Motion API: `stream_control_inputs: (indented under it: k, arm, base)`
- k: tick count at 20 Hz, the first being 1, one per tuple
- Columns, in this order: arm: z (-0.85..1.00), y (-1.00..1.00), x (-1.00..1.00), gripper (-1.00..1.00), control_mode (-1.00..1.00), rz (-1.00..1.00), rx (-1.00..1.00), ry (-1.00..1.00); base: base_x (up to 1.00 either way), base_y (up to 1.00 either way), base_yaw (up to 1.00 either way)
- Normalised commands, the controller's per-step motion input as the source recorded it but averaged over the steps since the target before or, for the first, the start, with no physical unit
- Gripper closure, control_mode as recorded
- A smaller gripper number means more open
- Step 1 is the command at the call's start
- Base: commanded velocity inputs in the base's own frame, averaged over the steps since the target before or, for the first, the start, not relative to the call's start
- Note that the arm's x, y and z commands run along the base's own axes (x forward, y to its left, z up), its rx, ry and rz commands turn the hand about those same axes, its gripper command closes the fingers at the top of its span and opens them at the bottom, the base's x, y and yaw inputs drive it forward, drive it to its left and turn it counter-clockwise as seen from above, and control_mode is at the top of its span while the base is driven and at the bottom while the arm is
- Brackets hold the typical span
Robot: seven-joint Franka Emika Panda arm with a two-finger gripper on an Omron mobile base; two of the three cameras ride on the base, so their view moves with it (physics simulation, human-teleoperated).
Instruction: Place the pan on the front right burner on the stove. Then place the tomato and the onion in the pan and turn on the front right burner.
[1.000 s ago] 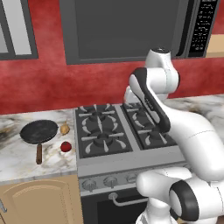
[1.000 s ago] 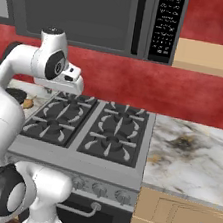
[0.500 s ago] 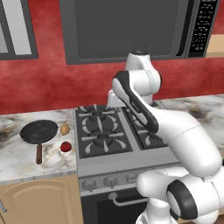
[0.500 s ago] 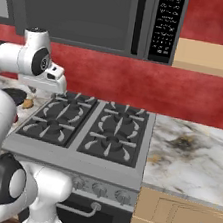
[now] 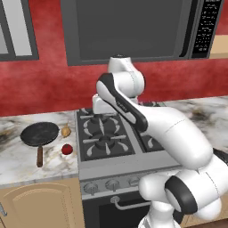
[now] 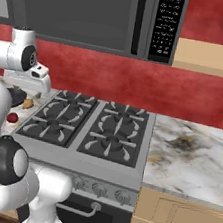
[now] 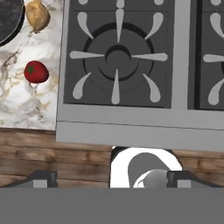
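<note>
1. The pan [image 5: 40, 134] lies flat on the marble worktop [image 5: 18, 162] left of the stove [image 5: 107, 153], near the worktop's back edge, with its wooden handle pointing toward the front edge. Nothing has been carried to a burner yet, so the first step seems barely begun.
2. The onion [image 5: 66, 131] sits just beside the pan's rim, and the tomato [image 5: 67, 149] lies a little nearer the front edge; both are close to the stove's left side, apart from each other.
3. The pincer [image 5: 100, 104] hangs over the stove's left half, its camera looking straight down on a left burner. I judge the arm is positioned there to swing toward the pan.
4. The pan lies to the pincer's left, well apart, nothing touching.
5. The finger tips [image 7: 41, 177] stand wide apart at the hand view's bottom, holding nothing.
6. The front right burner [image 6: 110, 142] is bare.
</note>
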Motion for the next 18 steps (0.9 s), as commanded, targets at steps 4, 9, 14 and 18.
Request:
stream_control_inputs:
  k: [4, 9, 14, 18]
  arm:
    - [-0.18, 0.56, 0.0, -1.0, -1.0, 0.0, -0.01, 0.11]
    - [-0.14, 0.56, 0.0, -1.0, -1.0, 0.0, -0.02, 0.07]
    - [-0.16, 0.54, 0.0, -1.0, -1.0, 0.0, -0.02, 0.07]
    - [-0.17, 0.54, 0.0, -1.0, -1.0, 0.0, -0.03, 0.07]
  base:
    - [0.0, 0.0, 0.0]
    - [0.0, 0.0, 0.0]
    - [0.0, 0.0, 0.0]
    - [0.0, 0.0, 0.0]
